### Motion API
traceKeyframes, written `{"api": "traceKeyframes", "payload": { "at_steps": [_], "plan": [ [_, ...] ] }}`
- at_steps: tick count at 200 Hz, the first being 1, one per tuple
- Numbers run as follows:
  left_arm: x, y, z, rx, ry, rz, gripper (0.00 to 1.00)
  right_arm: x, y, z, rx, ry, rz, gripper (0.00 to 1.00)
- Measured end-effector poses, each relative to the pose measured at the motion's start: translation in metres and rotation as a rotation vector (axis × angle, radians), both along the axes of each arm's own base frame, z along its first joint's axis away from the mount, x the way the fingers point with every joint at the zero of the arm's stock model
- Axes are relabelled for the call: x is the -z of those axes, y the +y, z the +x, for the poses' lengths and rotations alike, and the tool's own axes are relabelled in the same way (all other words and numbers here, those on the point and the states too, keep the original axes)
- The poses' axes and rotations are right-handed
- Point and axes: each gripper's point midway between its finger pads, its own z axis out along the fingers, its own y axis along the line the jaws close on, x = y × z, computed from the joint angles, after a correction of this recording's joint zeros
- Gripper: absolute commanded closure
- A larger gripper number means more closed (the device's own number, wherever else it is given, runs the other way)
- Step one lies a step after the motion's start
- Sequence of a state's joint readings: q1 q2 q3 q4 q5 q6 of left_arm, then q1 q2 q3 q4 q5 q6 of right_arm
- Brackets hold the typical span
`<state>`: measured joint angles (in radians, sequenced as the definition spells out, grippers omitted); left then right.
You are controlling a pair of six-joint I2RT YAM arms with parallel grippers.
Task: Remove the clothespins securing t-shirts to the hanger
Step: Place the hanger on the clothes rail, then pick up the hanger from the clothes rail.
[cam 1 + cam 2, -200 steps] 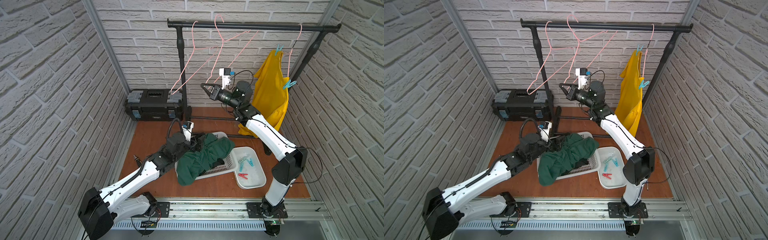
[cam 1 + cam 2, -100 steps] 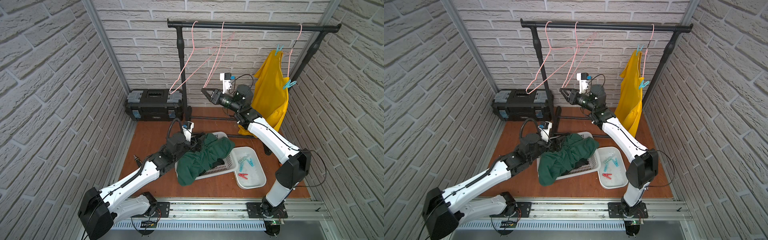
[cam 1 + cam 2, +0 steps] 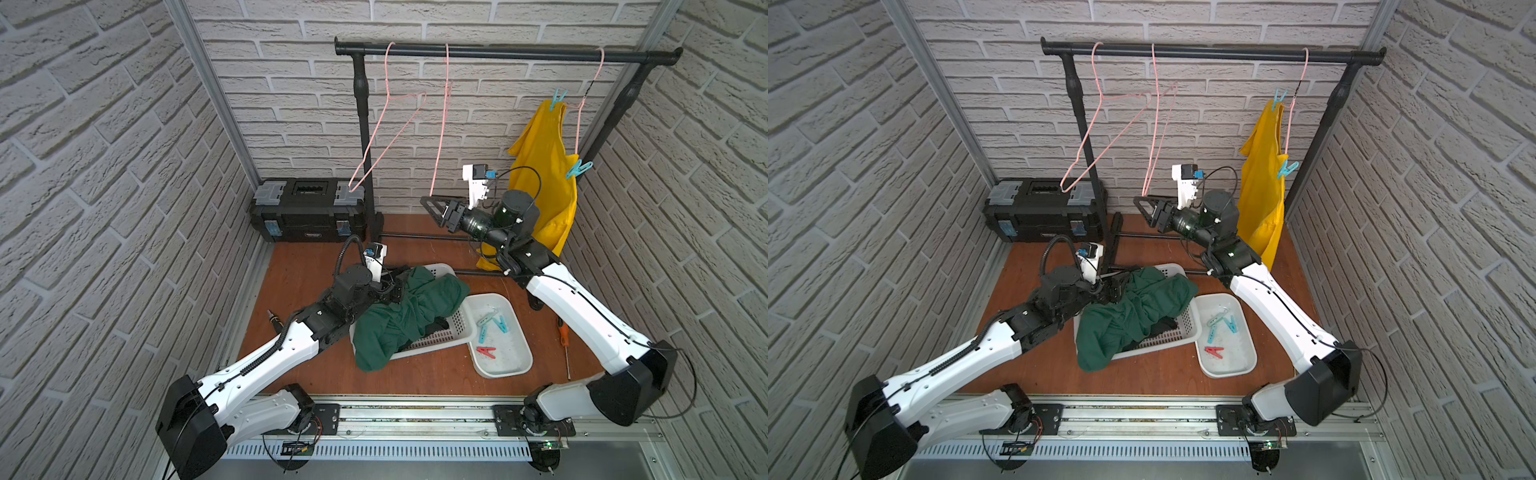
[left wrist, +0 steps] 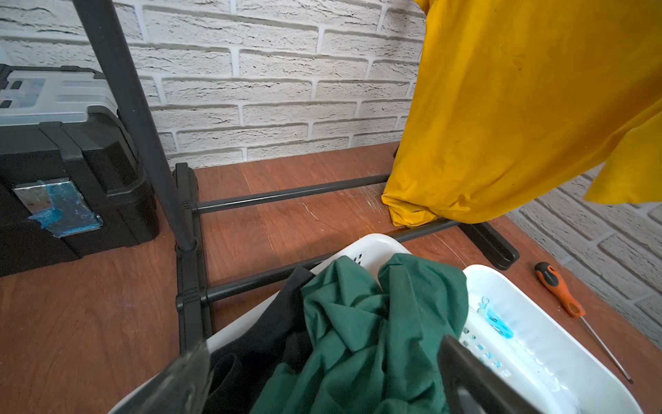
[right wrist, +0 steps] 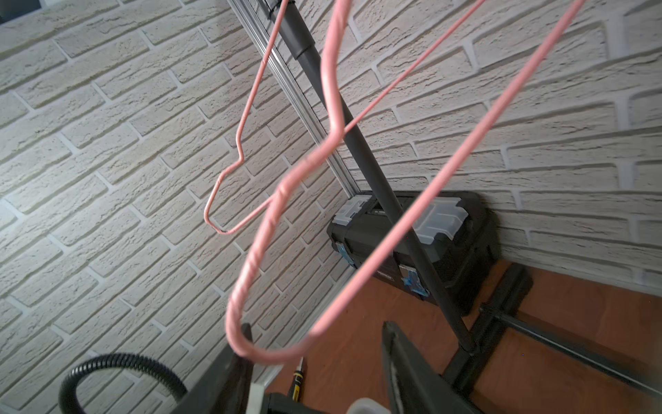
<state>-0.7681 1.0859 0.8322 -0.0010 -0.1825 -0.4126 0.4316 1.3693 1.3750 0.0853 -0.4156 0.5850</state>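
- Left arm (image 3: 257, 365) and right arm (image 3: 582, 320): white link shells, black joint housings.
- Left gripper (image 4: 322, 355) and right gripper (image 3: 432, 207): black tapered fingers.
- Wrist cameras (image 3: 476, 183): white brackets, each carrying a blue-marked module.
- Corrugated conduit (image 3: 338, 259): black, at the left wrist.
- Thin cable (image 3: 521, 167): black, looped at the right wrist.
- Base mounts (image 3: 536, 419): black, bolted to a silver rail (image 3: 415, 413).

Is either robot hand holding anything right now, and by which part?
Nothing is held. The right hand is open around the lower bend of a pink hanger, not clamping it; the left hand is open over the green t-shirt.
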Motion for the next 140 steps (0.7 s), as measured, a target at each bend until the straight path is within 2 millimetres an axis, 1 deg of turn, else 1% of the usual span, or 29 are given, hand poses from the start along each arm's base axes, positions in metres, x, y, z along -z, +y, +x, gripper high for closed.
{"api": "traceKeyframes", "payload": {
  "at_steps": [25,53,65,72,82,100,115,140],
  "plan": [
    [-0.014,-0.004,0.0,0.006,-0.016,-0.015,0.02,0.025,-0.019,-0.027,0.036,0.016,-0.068,0.34],
    [-0.031,-0.018,0.0,0.037,-0.039,-0.019,0.02,0.05,-0.038,-0.054,0.071,0.023,-0.135,0.31],
    [-0.034,-0.024,-0.002,0.053,-0.05,-0.012,0.02,0.061,-0.045,-0.063,0.083,0.028,-0.164,0.29],
    [-0.034,-0.027,-0.004,0.063,-0.057,-0.006,0.02,0.068,-0.049,-0.067,0.09,0.033,-0.181,0.26],
    [-0.034,-0.032,-0.008,0.08,-0.065,0.008,0.02,0.079,-0.053,-0.073,0.096,0.043,-0.201,0.25],
    [-0.032,-0.04,-0.012,0.099,-0.075,0.026,0.02,0.104,-0.06,-0.082,0.105,0.071,-0.246,0.22],
    [-0.032,-0.047,-0.012,0.111,-0.08,0.04,0.02,0.129,-0.066,-0.089,0.11,0.105,-0.285,0.19],
    [-0.043,-0.062,-0.009,0.132,-0.107,0.05,0.02,0.174,-0.075,-0.101,0.12,0.159,-0.345,0.18]
  ]
}}
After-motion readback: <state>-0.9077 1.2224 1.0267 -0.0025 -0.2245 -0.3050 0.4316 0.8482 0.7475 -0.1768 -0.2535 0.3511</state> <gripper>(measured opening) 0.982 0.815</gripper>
